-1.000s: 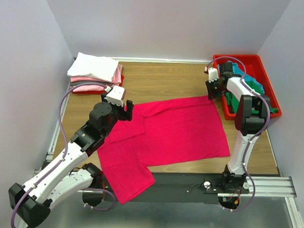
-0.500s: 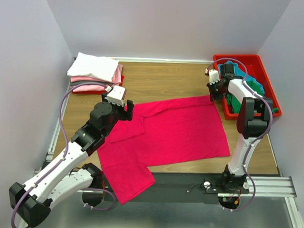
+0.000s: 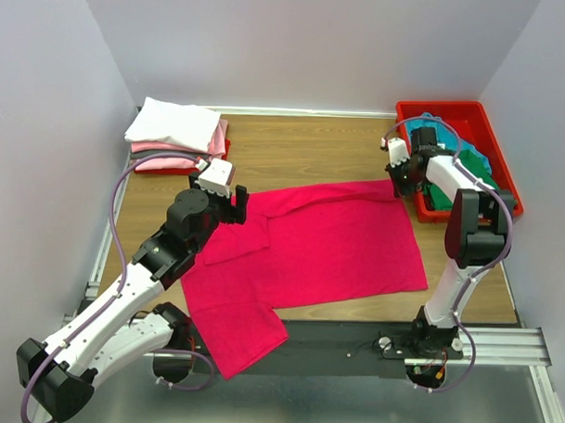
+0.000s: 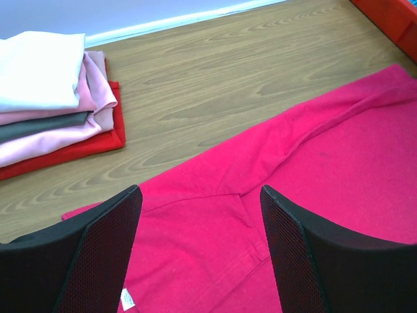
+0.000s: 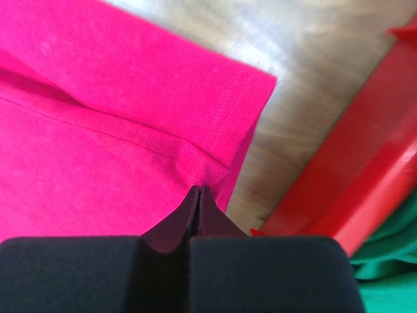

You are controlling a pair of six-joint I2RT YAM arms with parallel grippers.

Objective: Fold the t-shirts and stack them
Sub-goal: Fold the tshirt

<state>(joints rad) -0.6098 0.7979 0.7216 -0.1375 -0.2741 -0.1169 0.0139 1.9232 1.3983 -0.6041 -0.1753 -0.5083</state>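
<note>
With right gripper (image 5: 197, 192) pinched shut on the pink shirt (image 3: 328, 241) corner and left gripper (image 4: 199, 192) gaping above the cloth, lift slowly, clear of the red tray (image 3: 472, 110).

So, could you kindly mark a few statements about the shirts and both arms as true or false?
1. The right gripper has its jaws shut on the crimson t-shirt's far right corner. True.
2. The left gripper has its jaws clamped on a sleeve. False: they stand open above the shirt, holding nothing.
3. A white shirt tops the folded stack at far left. True.
4. The red tray on the right is empty. False: it holds teal and green cloth.
</note>
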